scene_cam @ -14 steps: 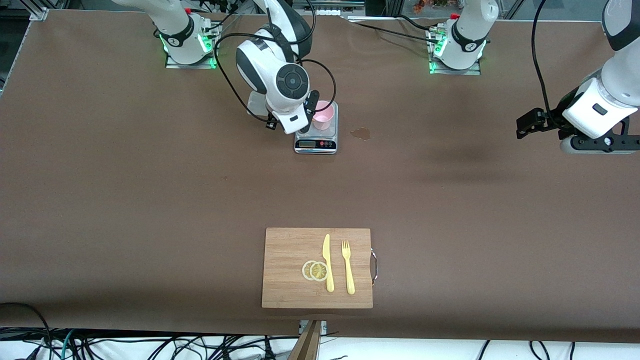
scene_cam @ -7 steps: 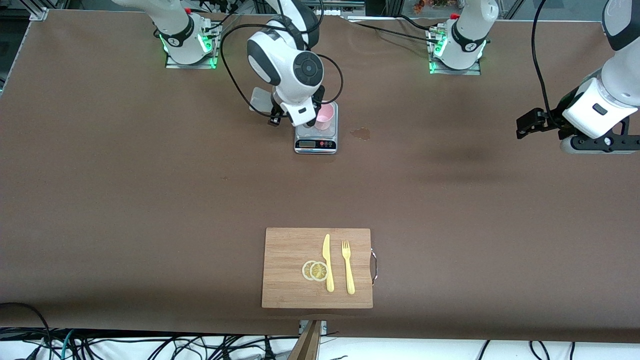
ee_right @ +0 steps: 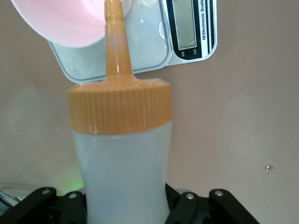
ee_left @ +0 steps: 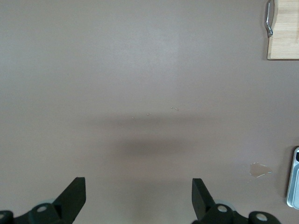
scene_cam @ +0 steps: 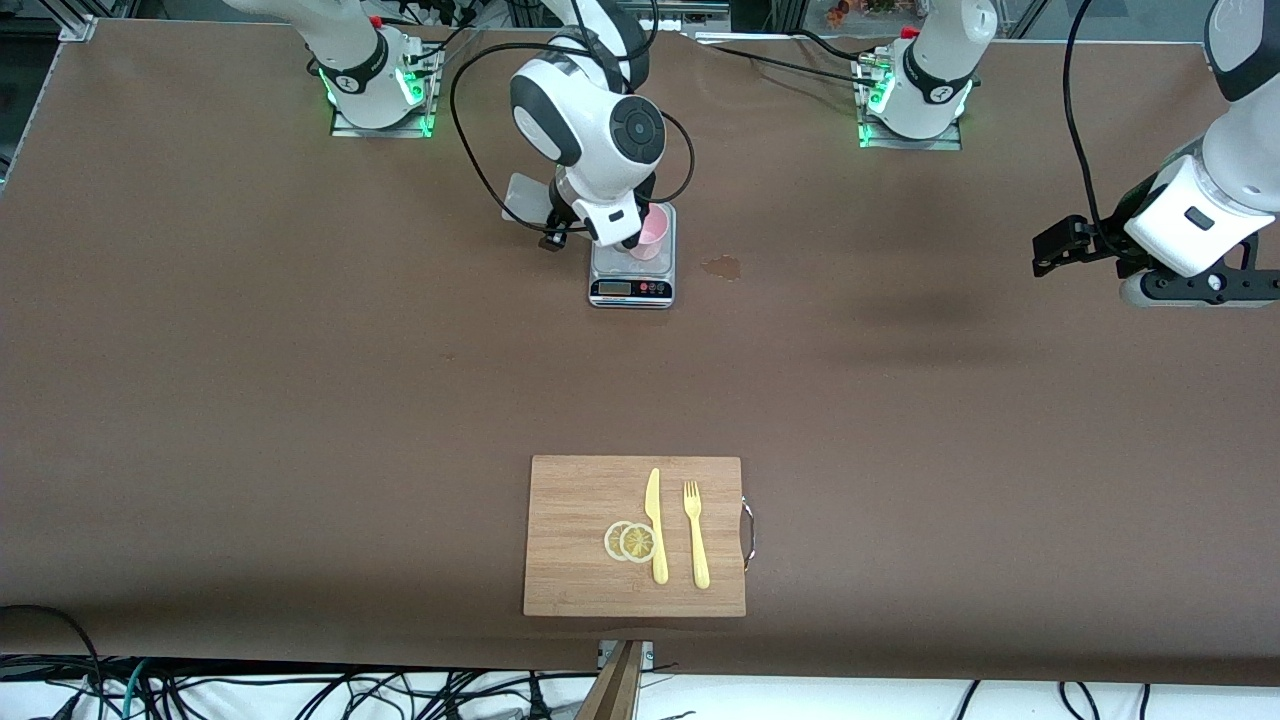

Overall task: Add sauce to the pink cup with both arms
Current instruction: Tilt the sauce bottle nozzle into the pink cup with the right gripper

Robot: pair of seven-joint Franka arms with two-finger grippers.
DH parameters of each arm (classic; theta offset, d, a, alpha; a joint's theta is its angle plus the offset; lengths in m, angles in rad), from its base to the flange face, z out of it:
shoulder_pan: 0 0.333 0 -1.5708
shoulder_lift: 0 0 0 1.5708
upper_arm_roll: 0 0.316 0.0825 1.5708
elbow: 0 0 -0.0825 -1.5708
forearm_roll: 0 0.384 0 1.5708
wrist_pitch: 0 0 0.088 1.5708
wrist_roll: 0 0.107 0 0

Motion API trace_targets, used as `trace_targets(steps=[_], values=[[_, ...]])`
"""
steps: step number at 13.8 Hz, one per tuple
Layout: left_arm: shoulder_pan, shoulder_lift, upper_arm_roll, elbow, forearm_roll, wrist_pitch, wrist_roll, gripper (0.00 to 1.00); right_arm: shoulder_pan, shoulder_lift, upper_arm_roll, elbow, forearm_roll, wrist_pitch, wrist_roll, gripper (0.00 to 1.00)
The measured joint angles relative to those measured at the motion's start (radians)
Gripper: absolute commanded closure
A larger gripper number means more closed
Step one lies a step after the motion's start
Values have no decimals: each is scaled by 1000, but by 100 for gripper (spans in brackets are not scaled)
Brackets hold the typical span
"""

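Right gripper (ee_right: 124, 205) clamped on translucent whitish sauce bottle (ee_right: 122, 172). Ribbed orange nozzle cap (ee_right: 119, 105) pointed at pink cup (ee_right: 65, 21), its tip just at cup's rim. Cup stood on scale (ee_right: 145, 42); display lay on platform's side away from cup. Brown counter (ee_right: 233, 130) beneath.

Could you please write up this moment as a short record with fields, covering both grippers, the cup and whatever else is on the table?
right gripper: shut on the sauce bottle, held over the scale, orange nozzle at the pink cup's rim
pink cup: upright on the scale
left gripper: open, empty, waiting over bare table at the left arm's end
small wet spot: on the table beside the scale
cutting board: nearer the front camera; holds knife, fork, two lemon slices
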Motion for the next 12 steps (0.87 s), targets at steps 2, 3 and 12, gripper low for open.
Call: trace_targets(steps=[2, 3, 12], values=[[0, 0, 0, 1, 0, -1, 0, 0, 6, 13, 1, 18, -5, -13, 7, 100], [0, 0, 0, 1, 0, -2, 0, 0, 8, 17, 1, 23, -5, -16, 16, 100], [0, 0, 0, 2, 0, -4, 0, 0, -162, -18, -3, 48, 236, -20, -124, 100]])
